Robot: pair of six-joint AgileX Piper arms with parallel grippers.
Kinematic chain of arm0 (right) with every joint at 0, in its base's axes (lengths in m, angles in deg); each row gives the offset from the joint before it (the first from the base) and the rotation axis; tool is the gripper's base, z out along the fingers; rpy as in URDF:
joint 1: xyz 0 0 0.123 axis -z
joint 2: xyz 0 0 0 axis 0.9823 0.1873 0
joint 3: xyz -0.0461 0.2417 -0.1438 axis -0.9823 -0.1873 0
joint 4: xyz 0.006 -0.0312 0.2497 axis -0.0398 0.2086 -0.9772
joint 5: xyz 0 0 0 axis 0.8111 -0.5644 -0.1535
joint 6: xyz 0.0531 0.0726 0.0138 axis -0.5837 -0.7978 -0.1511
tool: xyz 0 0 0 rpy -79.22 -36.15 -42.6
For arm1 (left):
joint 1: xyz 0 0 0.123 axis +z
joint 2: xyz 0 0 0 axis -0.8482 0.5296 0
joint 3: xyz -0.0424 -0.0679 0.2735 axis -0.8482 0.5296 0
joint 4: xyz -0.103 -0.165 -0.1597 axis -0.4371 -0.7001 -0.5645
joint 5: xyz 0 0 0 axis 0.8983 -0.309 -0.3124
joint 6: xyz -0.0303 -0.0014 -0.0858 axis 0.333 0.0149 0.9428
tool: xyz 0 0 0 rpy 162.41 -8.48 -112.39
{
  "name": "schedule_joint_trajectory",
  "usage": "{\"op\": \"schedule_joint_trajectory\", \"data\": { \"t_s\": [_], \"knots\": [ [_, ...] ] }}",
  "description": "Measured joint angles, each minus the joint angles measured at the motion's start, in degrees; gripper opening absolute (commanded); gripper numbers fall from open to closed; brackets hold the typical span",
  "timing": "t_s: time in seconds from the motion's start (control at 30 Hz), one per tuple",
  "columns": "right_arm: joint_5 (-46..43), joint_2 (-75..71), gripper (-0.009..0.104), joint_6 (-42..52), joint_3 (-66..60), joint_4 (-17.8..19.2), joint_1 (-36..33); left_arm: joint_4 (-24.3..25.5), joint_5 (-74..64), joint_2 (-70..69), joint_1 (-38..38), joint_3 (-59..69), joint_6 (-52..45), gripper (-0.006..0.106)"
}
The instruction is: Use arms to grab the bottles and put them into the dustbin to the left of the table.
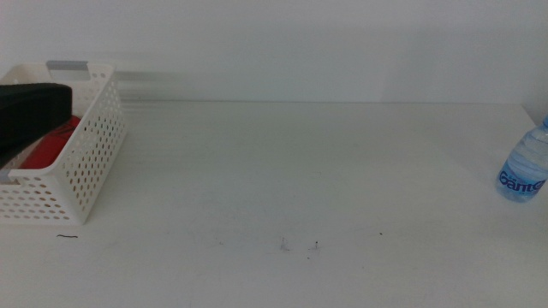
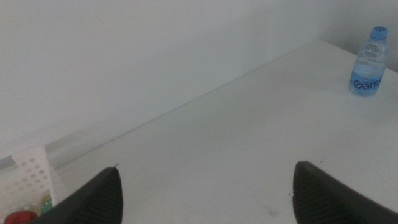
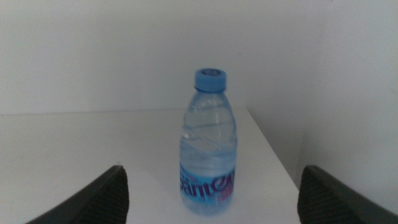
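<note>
bin (image 1: 86, 162): far left of table (image 1: 282, 171), red can (image 1: 47, 147) already inside
bottle (image 3: 209, 146): upright near the far right table edge
left gripper (image 2: 205, 196): over the bin, jaws spread, empty
right gripper (image 3: 211, 199): jaws wide, bottle dead ahead
step: last one, I'd say
next: move in, close on the bottle's body

A clear water bottle (image 1: 523, 169) with a blue cap stands upright at the table's (image 1: 300, 171) right edge. The red can (image 1: 51, 147) lies inside the white perforated dustbin (image 1: 81, 162) at the left.
</note>
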Motion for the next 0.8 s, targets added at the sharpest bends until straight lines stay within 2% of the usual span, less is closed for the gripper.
{"op": "schedule_joint_trajectory", "data": {
  "t_s": [0.2, 0.53, 0.8],
  "knots": [
    [-5.0, 2.6, 0.092, 1.9, 0.0, 0.6, 0.0, 0.0, 0.2, 0.0, 0.0, 0.0, 0.0, 0.094],
    [-6.3, 2.8, 0.092, 2.0, 0.0, 0.7, 0.2, 0.0, 0.2, 0.0, 0.0, 0.0, 0.0, 0.094],
    [-6.7, 3.1, 0.092, -1.0, 0.0, 4.5, 0.2, 0.0, 0.2, 0.0, 0.0, 0.0, 0.0, 0.094]
  ]
}}
